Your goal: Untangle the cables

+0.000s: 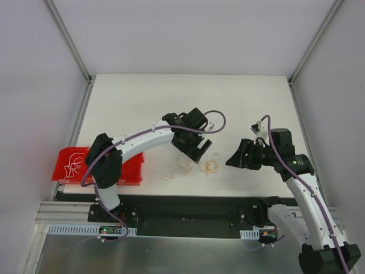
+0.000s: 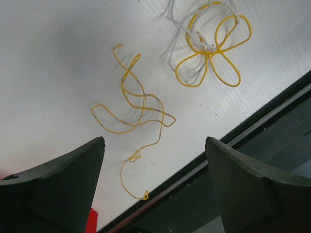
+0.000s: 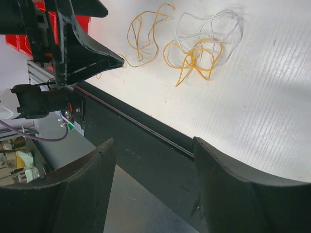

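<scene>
nearby, the red bin (image 1: pixel 132 170) holds pale strands (image 1: pixel 73 162); left gripper (image 2: pixel 154 141) and right gripper (image 3: pixel 153 141) gape empty near the cables (image 2: pixel 206 51).

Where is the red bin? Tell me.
Top view: the red bin sits at the near-left corner of the table, partly under the left arm, left of the cables.

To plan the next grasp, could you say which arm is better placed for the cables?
Left, probably: the left gripper hangs open just above the cables; the right gripper, also open, sits farther off.
</scene>
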`<move>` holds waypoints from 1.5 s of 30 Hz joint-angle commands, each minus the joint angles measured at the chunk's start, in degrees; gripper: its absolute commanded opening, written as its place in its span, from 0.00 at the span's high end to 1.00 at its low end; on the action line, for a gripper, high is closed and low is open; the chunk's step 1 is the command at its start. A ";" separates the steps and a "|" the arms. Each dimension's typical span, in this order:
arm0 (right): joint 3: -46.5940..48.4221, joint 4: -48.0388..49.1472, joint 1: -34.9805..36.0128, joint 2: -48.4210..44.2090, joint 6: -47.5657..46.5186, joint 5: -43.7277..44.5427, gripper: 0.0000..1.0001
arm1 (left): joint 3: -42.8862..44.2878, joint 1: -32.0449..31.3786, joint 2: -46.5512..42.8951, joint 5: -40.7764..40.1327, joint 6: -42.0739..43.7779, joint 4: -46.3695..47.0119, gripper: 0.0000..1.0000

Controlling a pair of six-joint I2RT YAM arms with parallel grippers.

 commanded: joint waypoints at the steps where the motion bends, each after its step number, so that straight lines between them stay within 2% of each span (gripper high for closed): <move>1: 1.46 -1.03 -0.67 -1.36 0.17 -0.83 0.34 | -0.57 -3.97 1.80 -4.86 15.62 4.15 0.17; 9: 1.02 -2.62 -1.02 -5.31 2.28 0.23 0.34 | -5.84 -5.02 4.79 -3.63 26.18 5.56 0.21; 14: -0.65 -1.92 -0.85 -7.33 4.82 0.40 0.34 | -7.60 -6.17 6.90 -10.49 26.80 6.52 0.32; 19: -0.82 -2.62 -0.93 -8.83 5.44 0.58 0.34 | -9.36 -7.04 6.90 -5.68 26.19 7.41 0.33; 20: -0.91 -2.70 -1.02 -9.09 5.44 0.58 0.34 | -9.62 -7.13 6.99 -4.70 25.84 7.41 0.35; 23: -1.00 -3.49 -1.02 -9.71 5.18 0.67 0.34 | -10.41 -7.22 7.43 -3.81 23.38 7.32 0.56; 25: -0.48 -4.37 -1.02 -9.27 4.39 0.67 0.34 | -10.77 -7.22 7.52 -3.81 21.80 7.41 0.64; 29: 0.75 -5.17 -0.93 -7.78 2.46 0.32 0.34 | -10.77 -7.31 6.56 -7.67 19.33 7.14 0.84; 32: 1.72 -5.43 -0.93 -6.02 1.32 0.14 0.34 | -10.86 -7.31 2.53 -12.50 16.70 6.88 0.99; 40: 0.85 -3.50 0.12 -3.91 2.19 -1.09 0.35 | -13.14 -6.17 -15.22 -18.14 7.30 6.61 1.00; 42: 0.23 -3.06 0.21 -3.82 2.72 -1.27 0.35 | -13.76 -3.29 -19.97 -18.14 4.75 6.44 1.00; 45: -1.00 -2.18 0.12 -4.00 3.42 -1.71 0.36 | -14.90 4.26 -27.17 -17.96 1.67 5.91 1.00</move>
